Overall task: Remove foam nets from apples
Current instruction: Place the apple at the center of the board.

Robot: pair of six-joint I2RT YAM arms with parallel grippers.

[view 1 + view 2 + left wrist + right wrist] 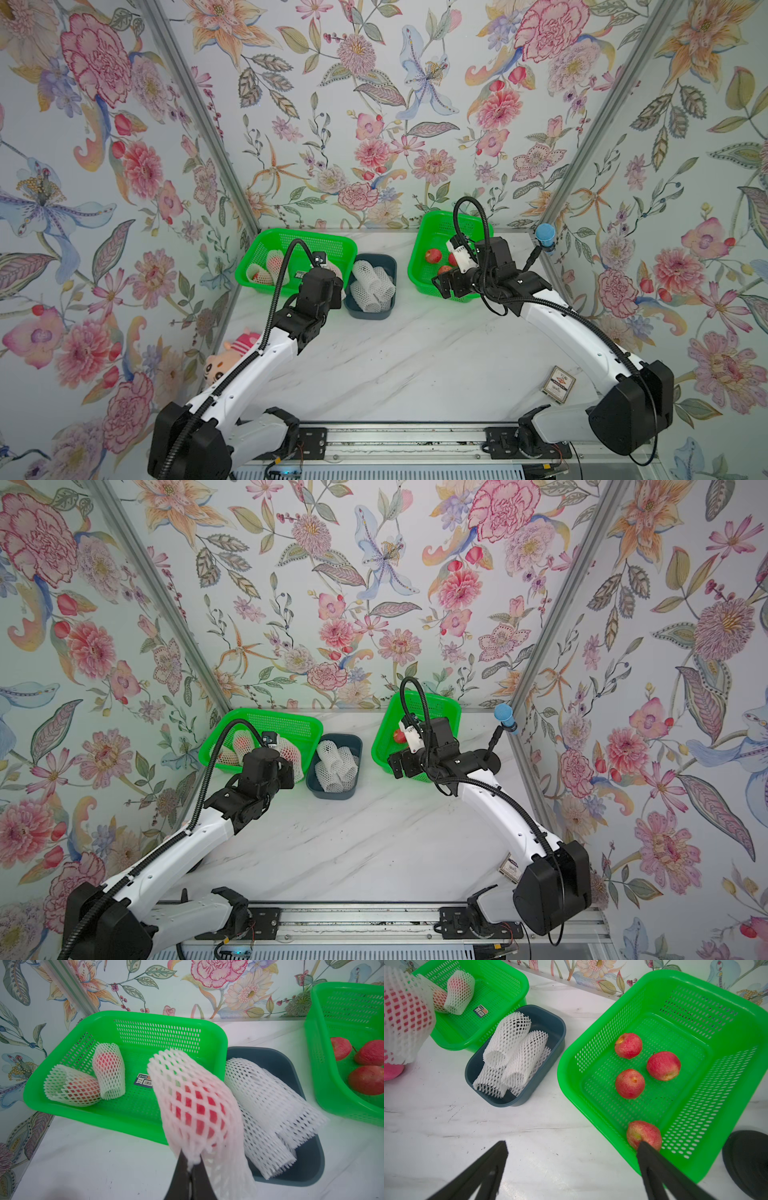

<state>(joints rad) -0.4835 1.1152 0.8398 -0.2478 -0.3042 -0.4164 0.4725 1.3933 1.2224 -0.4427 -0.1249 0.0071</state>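
**Netted apple held aloft over a marble-look table in a flowered booth**

The table (pixel 415 353) is white with grey veining and a few dark scuffs. Floral wallpaper (pixel 374 83) covers the three walls around it. Bare metal posts (pixel 199 116) run up the two back corners, and a metal rail (pixel 395 436) along the front edge carries both arms.

At the back left stands the left basket (pixel 145 1017), green and perforated, with two wrapped apples (pixel 76 1086) lying against each other in their foam sleeves. Just beside it sits a blue-grey bin (pixel 550 1020) piled with empty nets (pixel 508 1036). At the back right, the right basket (pixel 695 982) holds four bare apples (pixel 630 1083).

The left hand (pixel 191 1162) is closed, pinching the loose end of a white mesh sleeve. The held apple (pixel 195 1105), red inside that sleeve, is clear of the table, above the end of the left basket nearest the bin.

The right hand (pixel 572 1145) is spread wide with nothing between its fingers. One finger is over bare table and the other over the near edge of the right basket.

A pink plush toy (pixel 232 353) lies at the table's left edge, partly under the left arm. A small printed card (pixel 559 384) lies near the right edge. A blue-topped stand (pixel 545 235) rises in the back right corner.
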